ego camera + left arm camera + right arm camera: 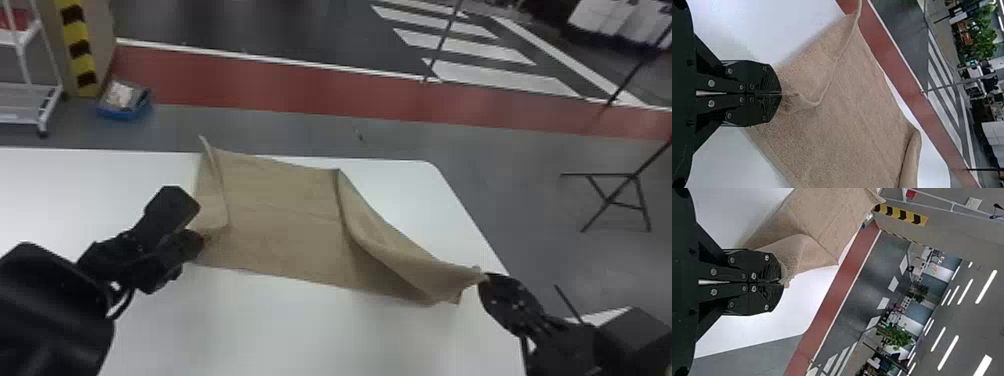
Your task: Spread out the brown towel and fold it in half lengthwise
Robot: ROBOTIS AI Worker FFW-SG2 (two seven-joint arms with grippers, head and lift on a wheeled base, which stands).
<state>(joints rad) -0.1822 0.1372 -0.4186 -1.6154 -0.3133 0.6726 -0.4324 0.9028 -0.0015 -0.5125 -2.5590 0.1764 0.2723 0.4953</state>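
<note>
— Across the white table (310,335), seeing the brown towel (285,225) lying mostly flat in the head view?

— Seeing just that, plus a turned-over flap at its left end, with a far corner poking up past the table's far edge. Noticing the right part, too, sloping in a loose fold down to a bunched tip.

— And spotting both grippers?

— Finding the left gripper (201,241) sitting at the towel's near left part, and the right gripper (484,277) holding that bunched tip close to the table's right edge.

— Now checking the left wrist view?

— Seeing the left gripper (781,94) pinching a ridge of brown cloth, fingers pressing tightly together.

— And trying the right wrist view?

— Seeing the right gripper (783,282) closing firmly on a gathered bit of towel, fingers sitting flat against each other.
</note>
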